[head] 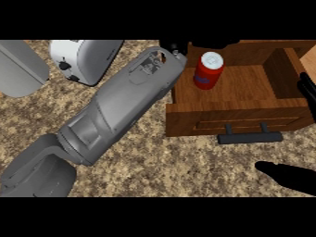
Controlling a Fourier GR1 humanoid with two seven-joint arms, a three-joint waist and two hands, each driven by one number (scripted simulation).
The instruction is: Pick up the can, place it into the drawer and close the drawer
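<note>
Now: can in the open drawer.

Nearest, the right hand (304,180) rests at the lower right edge — fingers straight, holding nothing. Beyond it the drawer (236,118) stands pulled out, the red can (208,70) upright inside at its left. Farther back the left hand (174,47) is mostly hidden — fingers can't be told.

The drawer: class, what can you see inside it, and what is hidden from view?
Inside the open drawer stands a red can with a white top, upright on the wooden floor. The left forearm covers the drawer's left edge; the left hand's fingers barely show.
</note>
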